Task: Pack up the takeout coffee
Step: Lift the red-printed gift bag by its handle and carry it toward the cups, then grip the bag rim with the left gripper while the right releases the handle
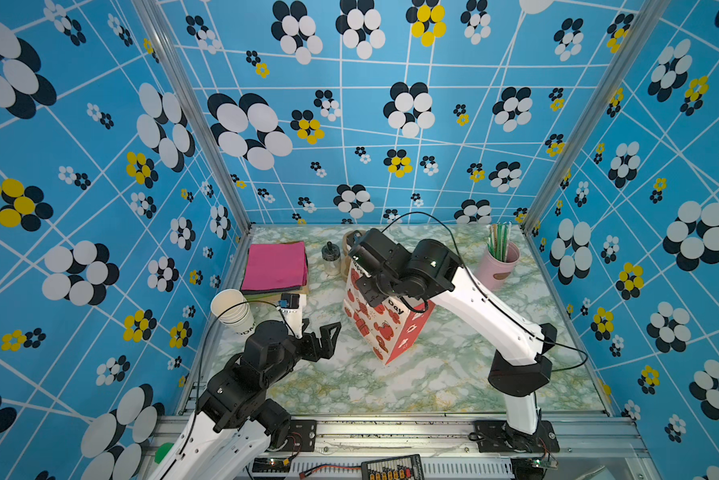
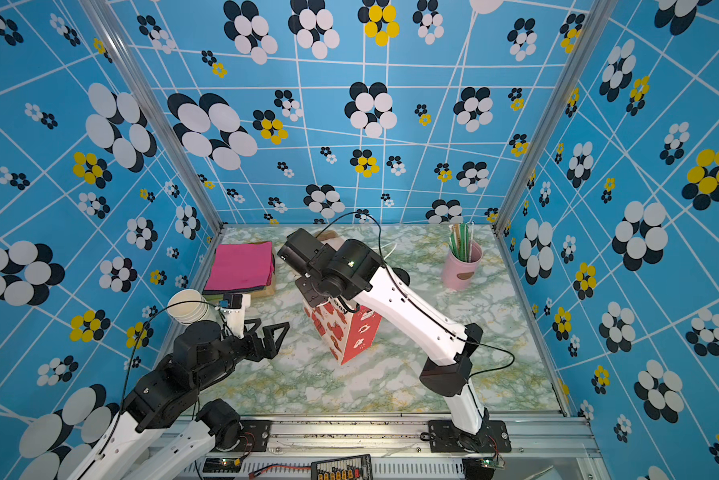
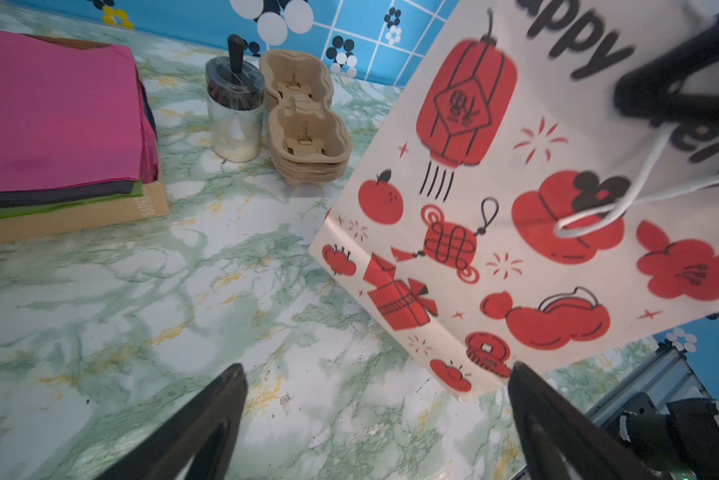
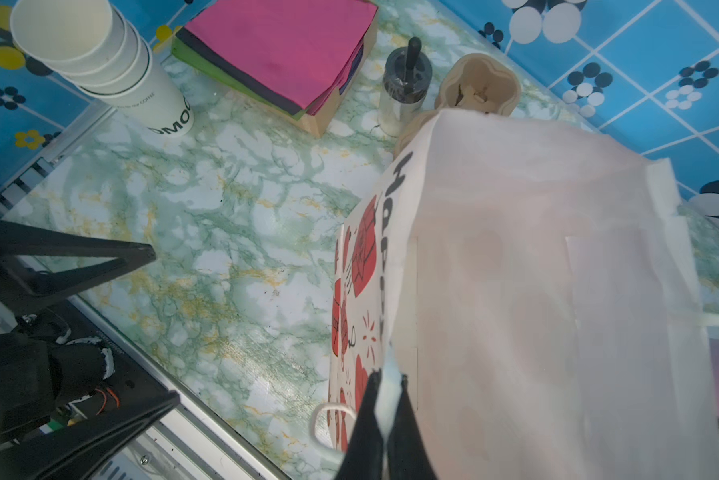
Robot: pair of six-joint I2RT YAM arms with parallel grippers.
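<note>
A white paper bag (image 1: 376, 332) (image 2: 345, 334) with red prints hangs tilted over mid-table. My right gripper (image 4: 387, 379) is shut on the bag's top rim, and the mouth gapes open in the right wrist view, showing only pale paper inside the bag (image 4: 536, 291). My left gripper (image 1: 323, 328) (image 2: 273, 328) hovers open to the left of the bag, nothing between its fingers. In the left wrist view the left gripper (image 3: 376, 368) is over bare marble near the bag's (image 3: 515, 216) lower corner. The takeout coffee is out of view.
A stack of lidless white cups (image 1: 230, 311) stands at the left edge. Behind it lie pink napkins (image 1: 274, 266) on a cardboard box. A glass shaker (image 3: 235, 112) and pulp cup carriers (image 3: 308, 137) sit at the back. A pink straw holder (image 1: 500, 264) stands back right.
</note>
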